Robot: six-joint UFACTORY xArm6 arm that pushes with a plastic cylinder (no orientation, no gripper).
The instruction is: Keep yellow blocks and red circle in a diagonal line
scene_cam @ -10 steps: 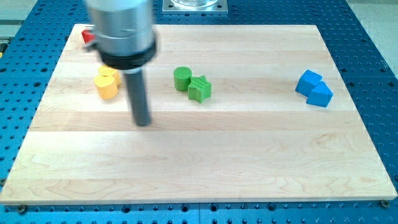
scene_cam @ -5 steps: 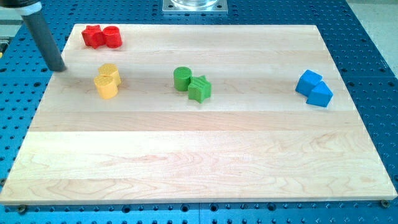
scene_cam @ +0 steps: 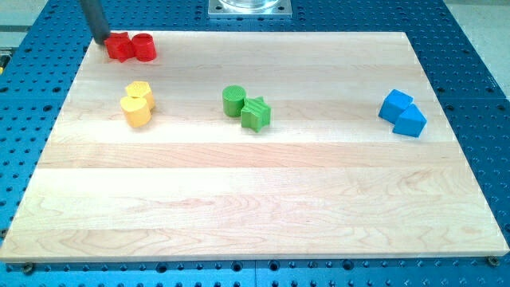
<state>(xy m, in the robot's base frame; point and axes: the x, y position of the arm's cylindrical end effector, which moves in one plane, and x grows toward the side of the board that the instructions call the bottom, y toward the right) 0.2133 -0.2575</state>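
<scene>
Touching red star (scene_cam: 119, 47) — my tip (scene_cam: 103, 39)

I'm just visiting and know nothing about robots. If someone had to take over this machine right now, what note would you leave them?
My tip sits at the board's top-left corner, just left of the red star.
The red circle touches that star's right side.
The two yellow blocks sit pressed together below the reds.
Done: nothing clearly lined up yet.
Left: arrange the yellow blocks and the red circle in one diagonal, probably after parting circle from star.
</scene>
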